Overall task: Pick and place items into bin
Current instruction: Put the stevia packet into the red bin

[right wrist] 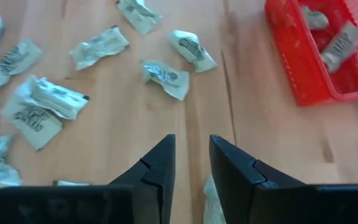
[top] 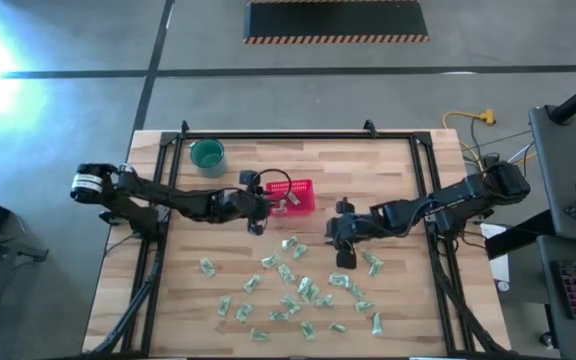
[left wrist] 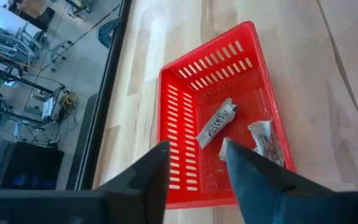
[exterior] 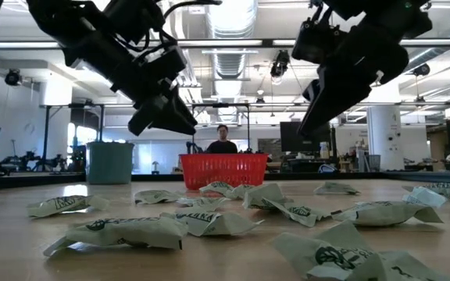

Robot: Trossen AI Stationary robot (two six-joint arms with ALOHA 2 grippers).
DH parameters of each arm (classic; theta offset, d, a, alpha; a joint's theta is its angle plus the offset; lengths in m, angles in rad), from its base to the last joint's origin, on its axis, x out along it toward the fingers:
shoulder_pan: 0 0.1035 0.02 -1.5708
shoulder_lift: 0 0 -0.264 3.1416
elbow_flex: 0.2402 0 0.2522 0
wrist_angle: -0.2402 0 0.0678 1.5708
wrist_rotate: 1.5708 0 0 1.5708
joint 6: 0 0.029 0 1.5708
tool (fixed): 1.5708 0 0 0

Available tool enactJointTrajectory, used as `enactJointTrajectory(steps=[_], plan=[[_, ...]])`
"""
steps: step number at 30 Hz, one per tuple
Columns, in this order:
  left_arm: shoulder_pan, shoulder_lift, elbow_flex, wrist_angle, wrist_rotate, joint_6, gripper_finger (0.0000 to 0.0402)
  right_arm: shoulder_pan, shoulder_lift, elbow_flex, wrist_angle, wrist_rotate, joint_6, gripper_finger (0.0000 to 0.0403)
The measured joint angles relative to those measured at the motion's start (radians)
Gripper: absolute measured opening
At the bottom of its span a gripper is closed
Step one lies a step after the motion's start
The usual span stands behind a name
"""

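Three packets (left wrist: 217, 126) lie inside the red basket (left wrist: 174, 118) in the left wrist view, one slanted near the middle of its floor, one against the wall at the frame's right and one partly hidden behind the right finger.

In the high view, going left to right: the left arm reaches in from the left edge across the wooden table (top: 388, 160), at about the middle height of the frame. A round teal cup (top: 207, 154) stands in the upper left part of the tabletop, apart from the arm. The left gripper (top: 258, 207) sits just left of centre, at the left wall of the red basket. Its jaws stand apart with nothing between them; in its wrist view the two dark fingers (left wrist: 145, 180) frame the basket's near end from above, with a clear gap between them.

The basket is near the centre of the high frame, a little below the middle. Below it, spread across the lower centre and lower right of the tabletop, lie the loose pale green-and-white packets (top: 288, 272), most of them bunched together, a few at the edges of the patch.

The right gripper (top: 343, 240) is right of centre, above the upper right edge of that patch, its arm running off toward the right edge. Its jaws are slightly apart, a narrow gap between the fingers (right wrist: 157, 168), and a pale packet shows just under their tips; I cannot tell whether they grip it.
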Motion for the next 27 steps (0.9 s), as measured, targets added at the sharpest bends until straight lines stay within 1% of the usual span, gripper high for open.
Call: enactJointTrajectory(steps=[3,7,9,14,18,21,25,27], plan=[[0.0,-0.012,0.0,-0.004,-0.004,0.001,0.017,0.018,0.016,-0.002,-0.012,0.063,0.031,0.0086],[-0.001,-0.028,0.0,-0.028,-0.004,-0.001,0.0187,0.022,0.057,-0.004,-0.024,0.069,0.051,0.0082],[-0.005,-0.037,0.0,-0.045,-0.005,-0.005,0.0189,0.021,0.087,-0.005,-0.026,0.069,0.054,0.0082],[-0.016,-0.083,-0.002,-0.155,-0.004,-0.046,0.0189,0.021,0.141,-0.005,-0.043,0.069,0.054,0.0093],[-0.028,-0.13,-0.013,-0.191,-0.005,-0.081,0.0189,0.021,0.135,-0.005,-0.088,0.071,0.089,0.0105],[-0.036,-0.169,-0.028,-0.19,-0.005,-0.092,0.0189,0.021,0.121,-0.005,-0.11,0.072,0.11,0.0113],[-0.049,-0.215,-0.044,-0.219,-0.004,-0.118,0.019,0.021,0.123,-0.006,-0.108,0.073,0.113,0.0117],[-0.055,-0.243,-0.048,-0.262,-0.005,-0.138,0.019,0.021,0.131,-0.005,-0.104,0.084,0.113,0.0117]])
